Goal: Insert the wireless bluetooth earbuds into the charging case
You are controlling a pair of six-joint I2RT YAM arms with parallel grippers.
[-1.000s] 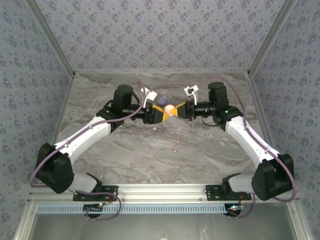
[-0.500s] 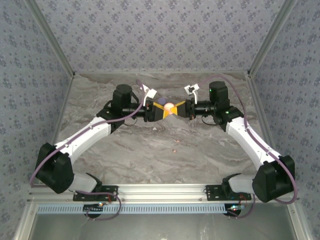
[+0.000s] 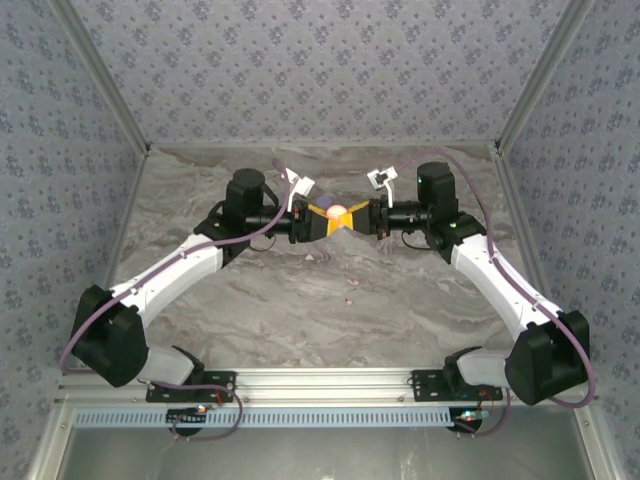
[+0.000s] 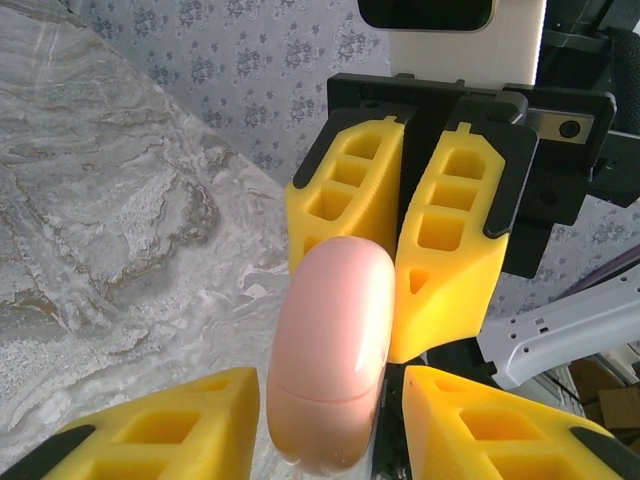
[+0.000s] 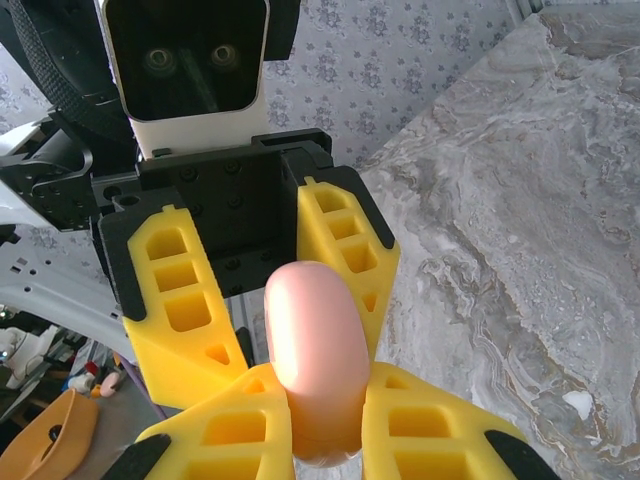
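two-handed hold in mid-air above the desk [image 3: 300,320]: pink case [image 3: 338,212] pinched tight in the right hand [image 3: 350,218], likely to steady it for opening. left hand [image 3: 328,222] set around the same case from the other side, fingers [image 4: 190,430] narrow, a sliver of gap beside one; cannot tell whether gripping. seen from the left wrist: the case's seam [image 4: 320,397], edge-on. seen from above: a tiny pink earbud [image 3: 348,298] on the desk, well apart from the case, not yet in it.
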